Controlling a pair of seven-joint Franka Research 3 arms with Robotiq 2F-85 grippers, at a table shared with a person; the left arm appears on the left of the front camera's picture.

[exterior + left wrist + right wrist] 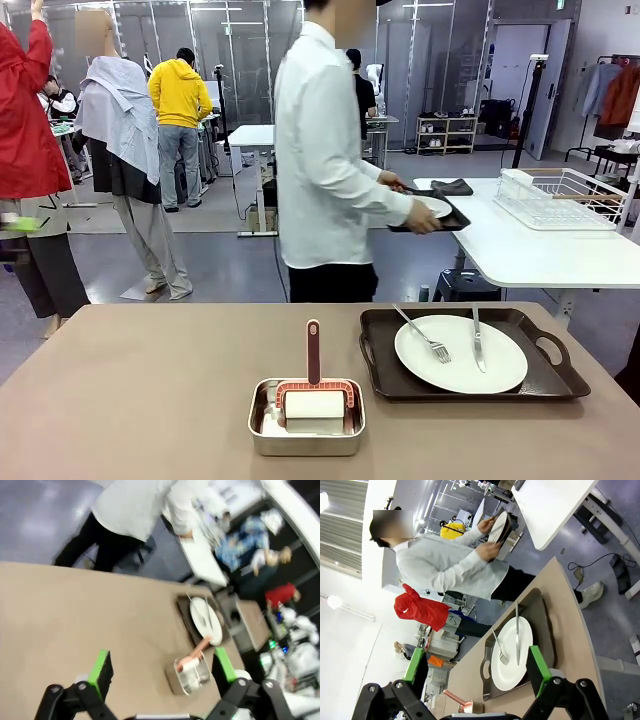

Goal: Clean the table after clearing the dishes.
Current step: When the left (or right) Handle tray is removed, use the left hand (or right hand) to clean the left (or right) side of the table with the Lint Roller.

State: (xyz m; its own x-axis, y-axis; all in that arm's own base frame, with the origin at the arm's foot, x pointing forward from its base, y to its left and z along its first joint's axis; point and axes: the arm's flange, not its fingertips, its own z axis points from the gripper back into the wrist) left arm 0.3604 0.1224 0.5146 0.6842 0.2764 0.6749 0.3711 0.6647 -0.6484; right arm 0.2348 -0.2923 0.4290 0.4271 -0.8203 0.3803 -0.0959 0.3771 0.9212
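While the person (330, 170) holds one tray (440, 218) away, grippers: your left gripper (162, 669) (moving) and right gripper (476, 671) (waiting) gape empty.
plate (460, 353): trayed for easy lifting.
roller (314, 400): in pan (306, 440), ready.

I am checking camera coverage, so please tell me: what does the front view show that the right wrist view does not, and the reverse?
Front view adds: the wire rack on the white table, and the whole pan with its roller. Right wrist view adds: the open right gripper and a shoe on the floor. Both share: the person holding one tray, and the plate with fork and knife on the other tray on the brown table.
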